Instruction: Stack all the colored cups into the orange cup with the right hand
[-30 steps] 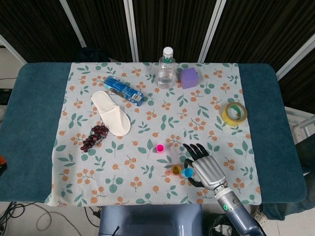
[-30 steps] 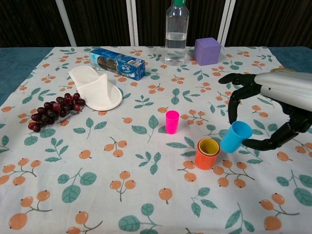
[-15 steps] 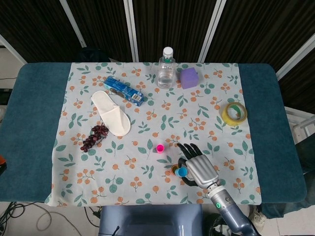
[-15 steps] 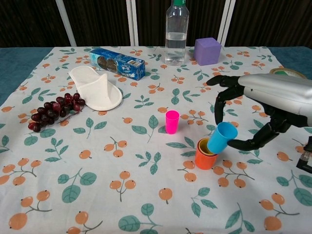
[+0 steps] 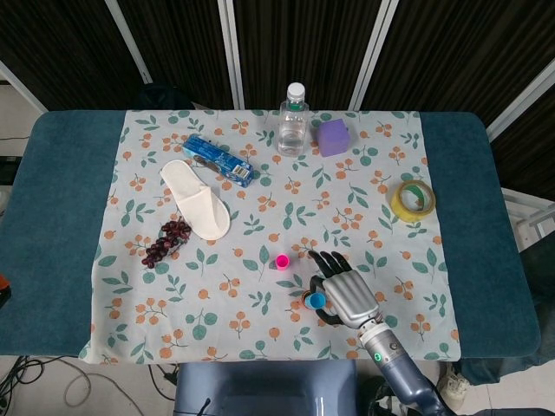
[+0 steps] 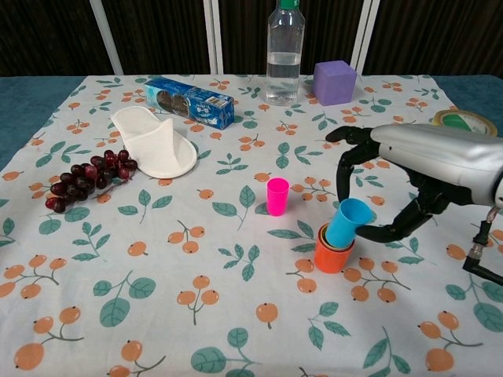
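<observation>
Fingers of the right robot hand [image 6: 416,177] pinch a tilted blue cup [image 6: 346,224]. Its base dips into the orange cup [image 6: 332,257], beside a pink cup [image 6: 277,196].

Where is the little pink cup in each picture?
Head view: the pink cup stands low in the middle, just up and left of the right hand.
Chest view: the pink cup stands mid-picture, up and left of the orange cup.
Shared landmark: the water bottle.
</observation>
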